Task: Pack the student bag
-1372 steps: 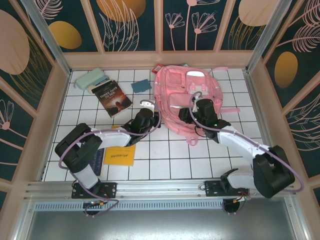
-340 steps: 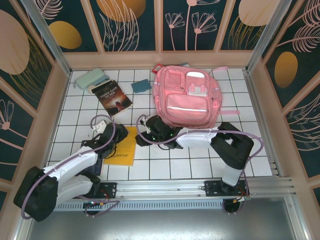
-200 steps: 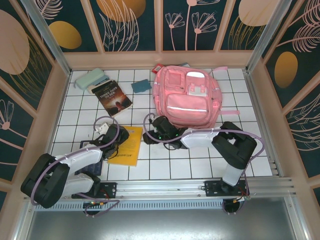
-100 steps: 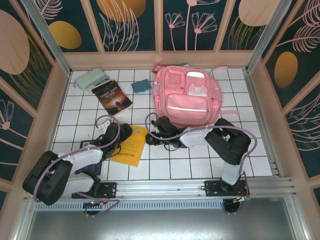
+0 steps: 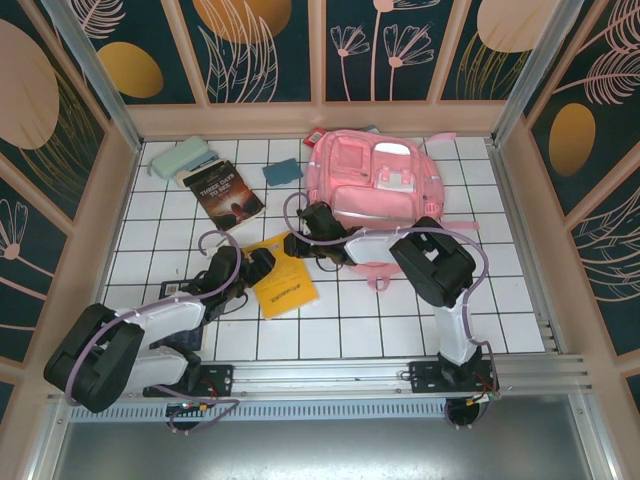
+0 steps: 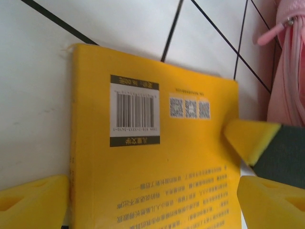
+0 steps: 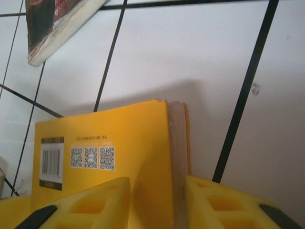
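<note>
Since half a second ago the yellow book has swung round and slid over toward my right tool. It's sitting skewed on the white tiled surface now. That right tool is part open around the book's far corner. On its wrist view the cover's edge sits loosely between both yellow fingers.

My left tool is spread wide and low over the book's other end, with a finger off each side of the cover and nothing squeezed.

The student bag lies flat just beyond the right tool, pockets up, with its near corner right beside that tool. A dark paperback lies well beyond the left tool.
</note>
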